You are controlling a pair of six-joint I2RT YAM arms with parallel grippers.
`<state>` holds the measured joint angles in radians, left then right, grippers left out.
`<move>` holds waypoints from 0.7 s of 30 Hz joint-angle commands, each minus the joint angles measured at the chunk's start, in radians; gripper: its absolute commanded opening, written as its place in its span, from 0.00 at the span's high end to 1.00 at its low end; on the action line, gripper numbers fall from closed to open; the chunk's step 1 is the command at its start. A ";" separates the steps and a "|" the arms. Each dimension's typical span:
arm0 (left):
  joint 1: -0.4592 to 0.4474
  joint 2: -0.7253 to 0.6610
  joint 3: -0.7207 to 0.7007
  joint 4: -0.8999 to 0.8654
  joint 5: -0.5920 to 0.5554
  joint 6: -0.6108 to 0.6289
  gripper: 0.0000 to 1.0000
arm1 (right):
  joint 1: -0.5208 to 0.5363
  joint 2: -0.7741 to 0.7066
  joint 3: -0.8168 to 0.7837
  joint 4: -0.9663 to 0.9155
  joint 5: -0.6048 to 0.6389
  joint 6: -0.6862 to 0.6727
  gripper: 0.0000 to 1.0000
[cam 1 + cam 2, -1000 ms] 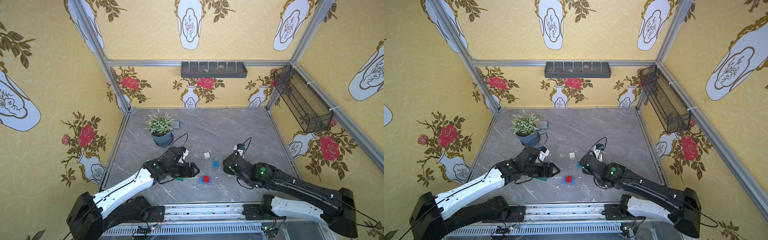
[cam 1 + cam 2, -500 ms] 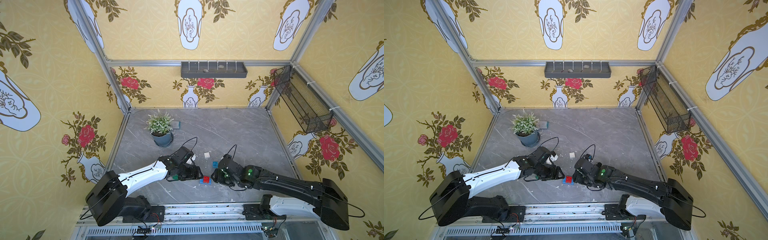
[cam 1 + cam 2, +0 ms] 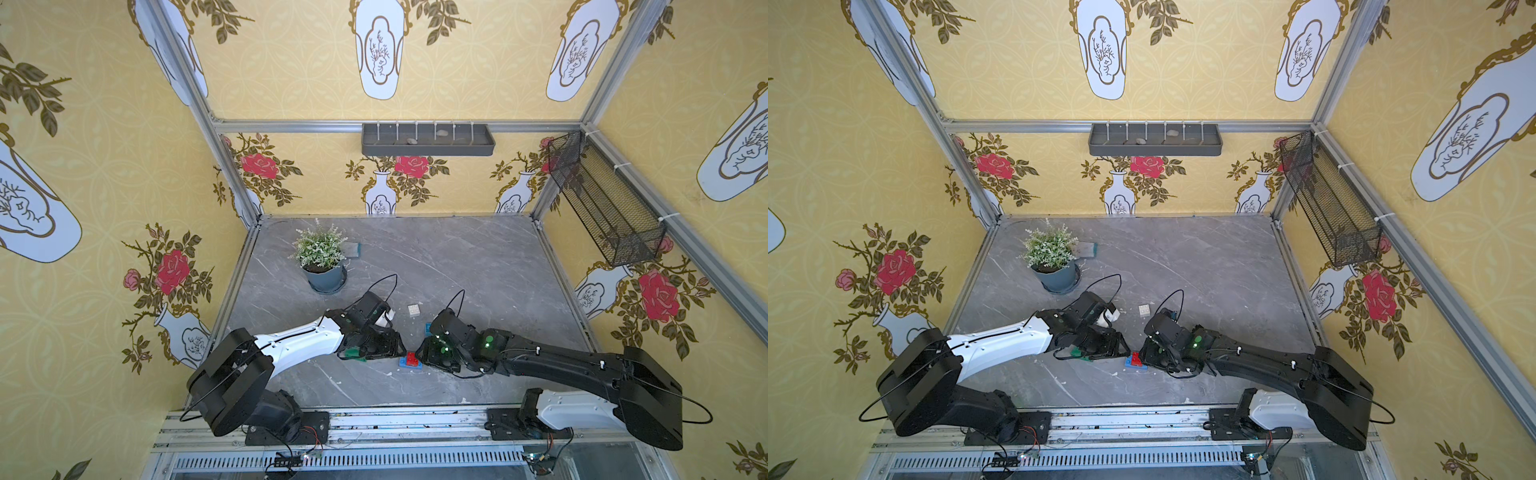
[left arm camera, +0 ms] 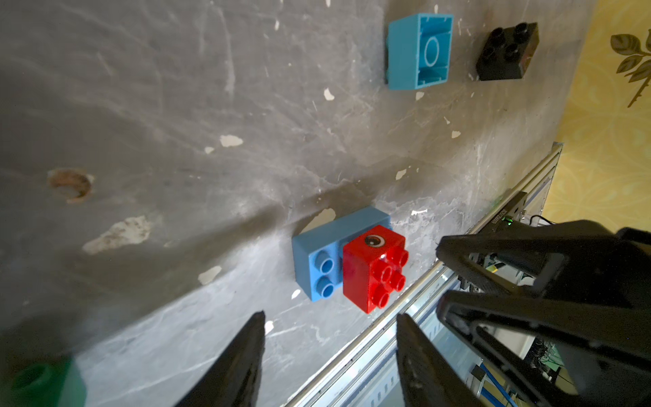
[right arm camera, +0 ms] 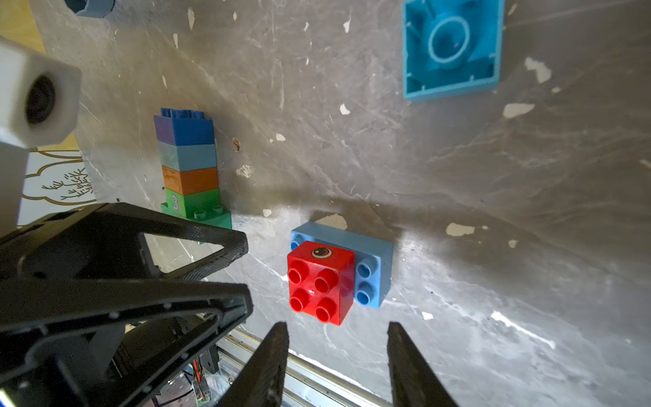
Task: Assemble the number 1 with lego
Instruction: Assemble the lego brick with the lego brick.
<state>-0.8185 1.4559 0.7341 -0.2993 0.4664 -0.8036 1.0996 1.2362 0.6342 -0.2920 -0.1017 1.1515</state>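
A red lego brick [image 4: 375, 267] [image 5: 320, 282] sits studded onto a long blue brick [image 4: 317, 253] [image 5: 373, 267] near the table's front edge, seen in both top views [image 3: 411, 357] [image 3: 1135, 358]. My left gripper [image 4: 330, 319] [image 3: 400, 351] stands open just left of it. Facing it from the right is my right gripper [image 5: 337, 326] [image 3: 422, 355], also open. Neither holds anything. A stack of blue, light blue, orange and green bricks [image 5: 188, 165] stands beside the left gripper. A light blue brick [image 5: 452, 49] lies overturned, a black brick [image 4: 507, 51] beyond it. Farther back lies a white brick [image 3: 413, 309].
A potted plant [image 3: 322, 257] stands at the back left with a small teal pad [image 3: 351, 249] behind it. A grey tray [image 3: 428, 139] hangs on the back wall and a wire basket [image 3: 602, 203] on the right wall. The metal rail [image 3: 395, 419] runs along the front.
Both arms have swung inward until their grippers meet at the red and blue bricks. Both pairs of jaws have narrowed but remain open.
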 commanded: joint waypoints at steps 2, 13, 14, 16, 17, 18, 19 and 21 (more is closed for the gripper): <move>0.001 0.020 0.010 0.038 0.028 0.022 0.40 | -0.003 0.009 0.000 0.028 -0.012 0.005 0.54; 0.002 0.064 0.021 0.036 0.054 0.021 0.43 | -0.041 0.035 -0.007 0.047 -0.059 -0.016 0.59; 0.003 0.066 0.019 0.037 0.059 0.020 0.43 | -0.043 0.038 -0.006 0.050 -0.065 -0.019 0.60; 0.002 0.070 0.018 0.040 0.064 0.017 0.44 | -0.045 0.044 -0.002 0.055 -0.077 -0.028 0.60; 0.003 0.073 0.017 0.042 0.068 0.015 0.44 | -0.047 0.048 -0.001 0.054 -0.082 -0.033 0.60; 0.002 0.076 0.018 0.042 0.070 0.015 0.45 | -0.048 0.053 0.002 0.058 -0.088 -0.037 0.60; 0.002 0.080 0.018 0.043 0.071 0.015 0.45 | -0.050 0.058 0.004 0.060 -0.094 -0.042 0.61; 0.002 0.084 0.022 0.044 0.075 0.015 0.46 | -0.053 0.074 0.008 0.069 -0.108 -0.050 0.61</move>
<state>-0.8165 1.5295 0.7555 -0.2695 0.5251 -0.7933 1.0508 1.2976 0.6315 -0.2550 -0.1822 1.1244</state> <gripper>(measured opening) 0.541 0.394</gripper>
